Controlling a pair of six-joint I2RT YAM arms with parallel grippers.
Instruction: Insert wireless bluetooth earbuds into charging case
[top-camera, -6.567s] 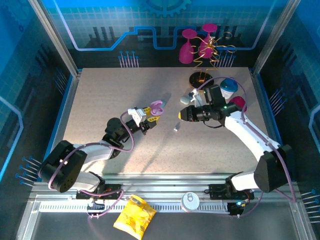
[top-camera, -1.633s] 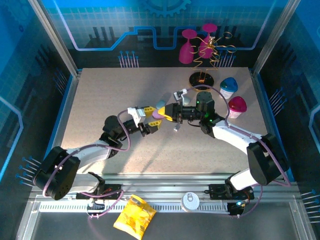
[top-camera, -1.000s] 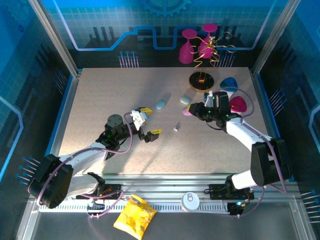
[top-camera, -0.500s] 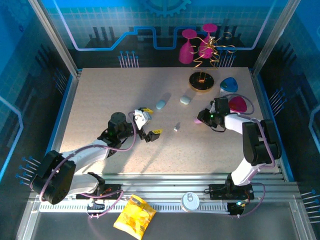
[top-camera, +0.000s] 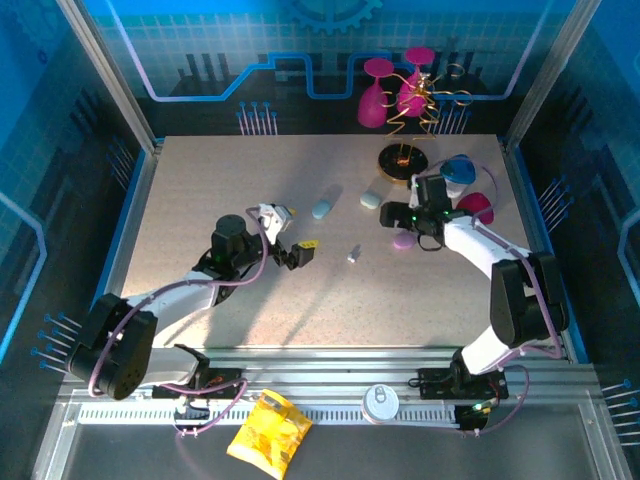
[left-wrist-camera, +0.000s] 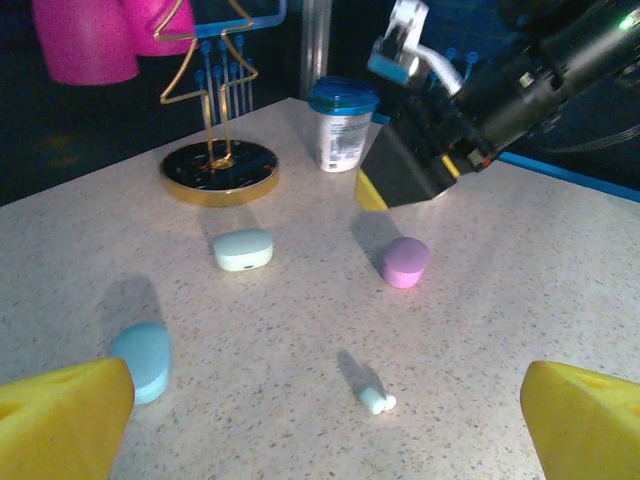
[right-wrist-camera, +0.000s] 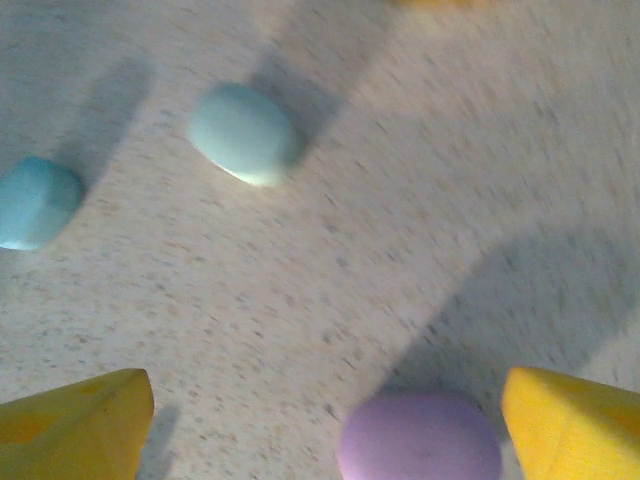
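Observation:
A tiny whitish earbud (top-camera: 353, 256) (left-wrist-camera: 377, 402) lies alone on the speckled table. Three pebble-shaped cases lie shut: purple (top-camera: 403, 239) (left-wrist-camera: 406, 262) (right-wrist-camera: 420, 437), mint (top-camera: 371, 200) (left-wrist-camera: 243, 249) (right-wrist-camera: 243, 133) and pale blue (top-camera: 321, 208) (left-wrist-camera: 142, 360) (right-wrist-camera: 35, 201). My right gripper (top-camera: 400, 221) (right-wrist-camera: 325, 430) hovers open just over the purple case, which rests on the table close to the right-hand yellow finger (right-wrist-camera: 575, 420). My left gripper (top-camera: 297, 230) (left-wrist-camera: 320, 440) is open and holds nothing, left of the earbud.
A gold wire stand on a black base (top-camera: 403, 160) (left-wrist-camera: 219, 170) is at the back right, with pink glasses (top-camera: 380, 90) behind it. A blue-lidded cup (top-camera: 458, 172) (left-wrist-camera: 342, 123) and a pink cup (top-camera: 475, 207) stand behind my right arm.
My right gripper carried the purple case rightward, then opened; the case now lies on the table. The left arm has hardly moved.

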